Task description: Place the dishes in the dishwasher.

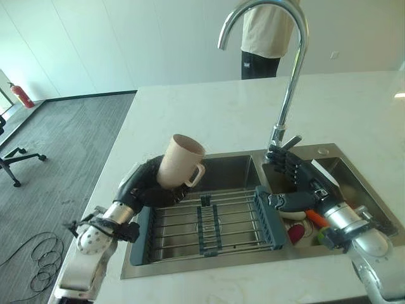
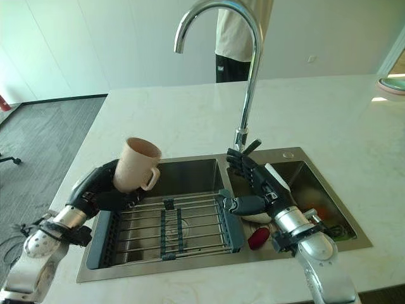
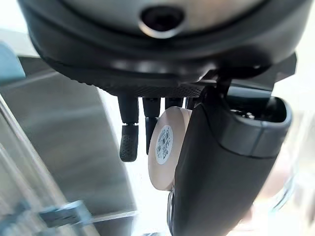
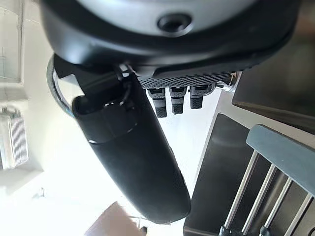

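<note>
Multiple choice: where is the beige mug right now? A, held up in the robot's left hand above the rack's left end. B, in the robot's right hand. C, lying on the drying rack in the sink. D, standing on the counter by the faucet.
A: the left hand is curled round the base of the beige mug, holding it tilted above the left end of the drying rack, while the right hand is open over the right basin.

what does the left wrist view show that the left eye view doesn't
The left wrist view alone shows the sticker on the mug's base. The left eye view alone shows the tap, the open right robot hand, and a person behind the counter. Both show the left robot hand holding the beige mug.
</note>
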Robot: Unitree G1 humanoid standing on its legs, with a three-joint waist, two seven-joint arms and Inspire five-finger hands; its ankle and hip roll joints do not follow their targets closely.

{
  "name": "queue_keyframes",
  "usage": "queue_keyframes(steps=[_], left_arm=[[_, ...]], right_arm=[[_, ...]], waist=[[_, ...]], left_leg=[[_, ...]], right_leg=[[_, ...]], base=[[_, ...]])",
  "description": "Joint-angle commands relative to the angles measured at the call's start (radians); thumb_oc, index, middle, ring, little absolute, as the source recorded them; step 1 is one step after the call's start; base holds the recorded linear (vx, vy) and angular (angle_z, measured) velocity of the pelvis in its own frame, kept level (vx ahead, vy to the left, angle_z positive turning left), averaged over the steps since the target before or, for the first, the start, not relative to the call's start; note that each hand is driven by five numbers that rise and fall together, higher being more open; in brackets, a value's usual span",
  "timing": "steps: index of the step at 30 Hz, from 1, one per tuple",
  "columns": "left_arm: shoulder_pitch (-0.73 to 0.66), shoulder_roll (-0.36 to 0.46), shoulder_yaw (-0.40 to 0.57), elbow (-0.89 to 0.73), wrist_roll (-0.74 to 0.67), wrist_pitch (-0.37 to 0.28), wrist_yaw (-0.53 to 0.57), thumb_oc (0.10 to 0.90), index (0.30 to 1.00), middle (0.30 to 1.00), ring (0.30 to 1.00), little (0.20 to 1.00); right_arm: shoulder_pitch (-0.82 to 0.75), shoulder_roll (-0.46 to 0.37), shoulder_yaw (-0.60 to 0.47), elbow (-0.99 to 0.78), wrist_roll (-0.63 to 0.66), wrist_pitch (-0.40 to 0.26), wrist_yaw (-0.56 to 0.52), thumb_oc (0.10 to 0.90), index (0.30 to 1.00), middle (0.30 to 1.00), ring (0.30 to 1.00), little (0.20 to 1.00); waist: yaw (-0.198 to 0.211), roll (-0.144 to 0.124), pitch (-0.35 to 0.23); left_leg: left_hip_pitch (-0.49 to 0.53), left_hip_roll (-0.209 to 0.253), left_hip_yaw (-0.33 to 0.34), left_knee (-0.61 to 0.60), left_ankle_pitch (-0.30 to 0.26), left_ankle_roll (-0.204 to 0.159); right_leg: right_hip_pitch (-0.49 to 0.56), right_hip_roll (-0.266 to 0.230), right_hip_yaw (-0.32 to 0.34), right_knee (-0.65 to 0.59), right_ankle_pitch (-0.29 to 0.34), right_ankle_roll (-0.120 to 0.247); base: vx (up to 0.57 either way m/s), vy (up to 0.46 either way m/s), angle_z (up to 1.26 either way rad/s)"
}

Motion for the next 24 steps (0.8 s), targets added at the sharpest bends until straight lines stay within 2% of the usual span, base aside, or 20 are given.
queue_keyframes(steps=[1,7,12,13,14,15,16,17,18,20,21,22,23,24], left_arm=[[-0.102,0.050,0.054,-0.108,-0.043,-0.169,0.083,0.400,0.300,0.300,0.300,0.300],[-0.075,0.004,0.069,-0.150,-0.046,-0.205,0.164,0.400,0.300,0.300,0.300,0.300],[-0.011,-0.027,0.089,-0.192,-0.055,-0.252,0.174,0.400,0.300,0.300,0.300,0.300],[-0.007,-0.029,0.087,-0.188,-0.087,-0.276,0.159,0.400,0.300,0.300,0.300,0.300],[-0.017,-0.028,0.080,-0.180,-0.117,-0.294,0.147,0.400,0.300,0.300,0.300,0.300],[-0.032,-0.028,0.069,-0.176,-0.140,-0.301,0.142,0.400,0.300,0.300,0.300,0.300],[-0.057,-0.026,0.052,-0.172,-0.157,-0.312,0.140,0.400,0.300,0.300,0.300,0.300],[-0.096,-0.015,0.036,-0.154,-0.193,-0.322,0.123,0.400,0.300,0.300,0.300,0.300],[-0.151,-0.022,-0.010,-0.120,-0.180,-0.341,0.127,0.400,0.300,0.300,0.300,0.300],[-0.151,-0.022,-0.024,-0.126,-0.163,-0.341,0.138,0.400,0.300,0.300,0.300,0.300],[-0.143,-0.021,-0.027,-0.137,-0.172,-0.338,0.128,0.400,0.300,0.300,0.300,0.300],[-0.139,-0.021,-0.027,-0.145,-0.168,-0.335,0.124,0.400,0.300,0.300,0.300,0.300],[-0.136,-0.025,-0.028,-0.178,-0.163,-0.308,0.096,0.400,0.300,0.300,0.300,0.300],[-0.136,-0.025,-0.026,-0.183,-0.163,-0.304,0.093,0.400,0.300,0.300,0.300,0.300]], right_arm=[[-0.074,0.013,-0.065,-0.108,0.005,-0.126,-0.011,0.800,0.900,0.900,0.900,0.900],[-0.104,0.037,-0.035,-0.115,0.024,-0.159,-0.042,0.800,0.900,0.900,0.900,0.900],[-0.092,0.042,-0.029,-0.151,0.012,-0.189,-0.075,0.800,0.900,0.900,0.900,0.900],[-0.094,0.029,-0.036,-0.144,0.014,-0.210,-0.099,0.800,0.900,0.900,0.900,0.900],[-0.103,0.002,-0.050,-0.128,0.024,-0.228,-0.116,0.800,0.900,0.900,0.900,0.900],[-0.107,-0.021,-0.064,-0.114,0.034,-0.248,-0.121,0.800,0.900,0.900,0.900,0.900],[-0.107,-0.047,-0.092,-0.105,0.051,-0.267,-0.127,0.800,0.900,0.900,0.900,0.900],[-0.107,-0.059,-0.132,-0.085,0.068,-0.287,-0.125,0.800,0.900,0.900,0.900,0.900],[-0.117,-0.058,-0.153,-0.070,0.092,-0.310,-0.129,0.800,0.900,0.900,0.900,0.900],[-0.123,-0.062,-0.158,-0.077,0.116,-0.298,-0.144,0.800,0.900,0.900,0.900,0.900],[-0.133,-0.056,-0.156,-0.080,0.118,-0.289,-0.158,0.800,0.900,0.900,0.900,0.900],[-0.141,-0.049,-0.153,-0.081,0.115,-0.282,-0.164,0.800,0.900,0.900,0.900,0.900],[-0.158,0.002,-0.116,-0.093,0.043,-0.259,-0.200,0.800,0.900,0.900,0.900,0.900],[-0.158,0.009,-0.112,-0.096,0.038,-0.256,-0.202,0.800,0.900,0.900,0.900,0.900]], waist=[[0.009,-0.005,-0.037],[0.053,-0.014,-0.036],[0.090,-0.010,-0.012],[0.086,-0.010,-0.002],[0.066,-0.022,0.009],[0.053,-0.041,0.017],[0.025,-0.053,0.015],[-0.022,-0.044,0.002],[-0.046,-0.026,-0.003],[-0.049,-0.008,-0.007],[-0.039,-0.001,-0.008],[-0.036,0.003,-0.010],[0.010,0.002,0.001],[0.013,0.000,0.002]], left_leg=[[-0.024,0.017,-0.029,0.094,-0.085,-0.015],[-0.041,0.030,-0.060,0.094,-0.066,-0.034],[-0.108,0.076,-0.069,0.094,0.002,-0.077],[-0.109,0.094,-0.023,0.094,0.016,-0.081],[-0.046,0.108,0.076,0.094,0.045,-0.081],[0.017,0.110,0.153,0.094,0.109,-0.083],[0.114,0.123,0.213,0.094,0.143,-0.104],[0.225,0.198,0.340,0.094,0.201,-0.143],[0.257,0.240,0.415,0.094,0.191,-0.171],[0.245,0.242,0.409,0.094,0.145,-0.168],[0.232,0.233,0.399,0.094,0.094,-0.154],[0.219,0.220,0.388,0.094,0.050,-0.136],[0.151,0.122,0.310,0.094,-0.145,-0.067],[0.144,0.111,0.300,0.094,-0.154,-0.060]], right_leg=[[0.044,-0.043,-0.083,-0.014,-0.009,0.059],[0.044,-0.039,-0.114,-0.014,-0.018,0.046],[0.047,-0.043,-0.173,-0.014,-0.026,0.039],[0.044,-0.055,-0.200,-0.014,-0.026,0.037],[0.047,-0.077,-0.231,-0.014,-0.022,0.033],[0.048,-0.100,-0.248,-0.014,-0.012,0.024],[0.045,-0.122,-0.271,-0.014,-0.008,0.029],[0.028,-0.147,-0.345,-0.014,0.003,0.023],[0.027,-0.169,-0.432,-0.014,0.019,0.030],[0.006,-0.185,-0.456,-0.014,0.046,0.048],[-0.009,-0.202,-0.463,-0.014,0.068,0.063],[-0.023,-0.220,-0.468,-0.014,0.090,0.081],[-0.057,-0.332,-0.488,-0.014,0.227,0.166],[-0.059,-0.345,-0.492,-0.014,0.245,0.176]], base=[[-0.03,-0.111,0.33],[-0.04,-0.169,0.33],[-0.11,-0.149,0.47],[-0.32,-0.020,0.88],[-0.37,0.027,1.15],[-0.34,0.129,1.56],[-0.42,0.296,1.80],[-0.58,0.624,2.52],[-0.57,0.659,2.63],[-0.36,0.520,2.29],[-0.28,0.443,1.19],[-0.45,0.874,0.91],[-0.35,0.770,1.22],[-0.33,0.771,1.85]])
